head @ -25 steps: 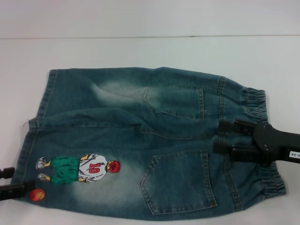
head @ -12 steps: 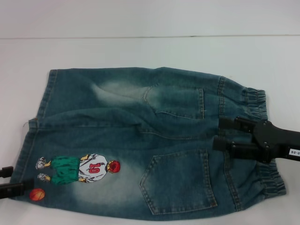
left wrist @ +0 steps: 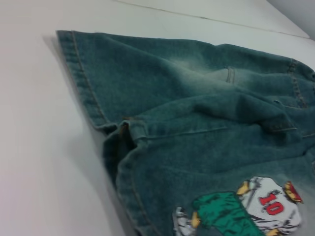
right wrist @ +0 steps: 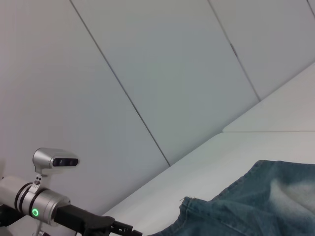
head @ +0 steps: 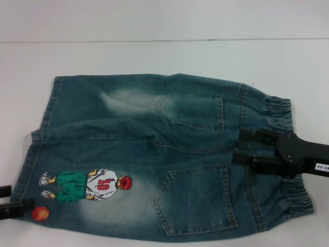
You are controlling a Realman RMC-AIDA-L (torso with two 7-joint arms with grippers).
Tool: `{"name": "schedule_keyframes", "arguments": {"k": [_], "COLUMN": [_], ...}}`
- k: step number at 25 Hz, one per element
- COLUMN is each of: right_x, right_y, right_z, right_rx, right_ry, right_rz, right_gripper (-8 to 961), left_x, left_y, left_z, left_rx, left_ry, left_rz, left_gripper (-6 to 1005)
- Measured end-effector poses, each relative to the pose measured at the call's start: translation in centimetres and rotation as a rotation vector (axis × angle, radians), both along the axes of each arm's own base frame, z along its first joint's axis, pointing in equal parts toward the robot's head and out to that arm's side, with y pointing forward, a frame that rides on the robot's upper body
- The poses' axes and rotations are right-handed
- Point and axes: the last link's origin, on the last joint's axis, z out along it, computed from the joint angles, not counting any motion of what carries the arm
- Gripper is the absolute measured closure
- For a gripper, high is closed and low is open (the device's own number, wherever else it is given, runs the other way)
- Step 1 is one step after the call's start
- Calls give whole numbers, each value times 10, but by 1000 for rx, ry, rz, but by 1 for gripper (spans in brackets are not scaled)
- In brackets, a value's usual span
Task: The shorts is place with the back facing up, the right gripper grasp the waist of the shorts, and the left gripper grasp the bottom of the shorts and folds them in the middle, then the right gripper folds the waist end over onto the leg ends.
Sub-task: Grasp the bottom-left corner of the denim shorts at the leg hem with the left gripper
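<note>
The shorts [head: 154, 154] lie flat with the back up, both patch pockets showing. The elastic waist [head: 288, 195] is at the right and the leg ends [head: 49, 108] are at the left. The cartoon print [head: 87, 186] and orange ball [head: 40, 213] sit near the lower hem, the bottom of the shorts [left wrist: 130, 196]. My right gripper [head: 238, 146] hovers open over the waist area between the pockets, holding nothing. At the lower left hem, beside the ball, my left gripper [head: 15, 199] is open, its fingers [head: 13, 209] straddling the hem edge.
The shorts rest on a white table [head: 154, 56] with a pale wall behind. In the right wrist view the left arm's silver cylinder [right wrist: 44, 204] shows beyond the denim hem [right wrist: 256, 201].
My left gripper has slid a little to the left, off toward the picture's edge. The right gripper has shifted only slightly. The shorts lie as before.
</note>
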Motion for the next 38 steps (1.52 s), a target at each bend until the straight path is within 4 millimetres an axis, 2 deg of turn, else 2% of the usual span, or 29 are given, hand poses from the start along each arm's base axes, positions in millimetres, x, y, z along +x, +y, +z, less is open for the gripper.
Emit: {"name": "schedule_keyframes", "arguments": {"k": [7,17,38], "right_x": [0,-2,-2], "right_y": [0,1,2], "right_z": [-1,-2,0], "right_rx": [-1,-9,1], "right_ry": [-1,-3,2], "right_rz": [1,7,4], "right_gripper": [26,28,34], "left_x": [-3,-1,7], "left_y": [0,0,3], "left_z": [3,-6,-9], "left_rx": [16,-17,-47], "left_ry": [24,23,-5], "left_rz": [17,21,0], "left_gripper": [81,82,160]}}
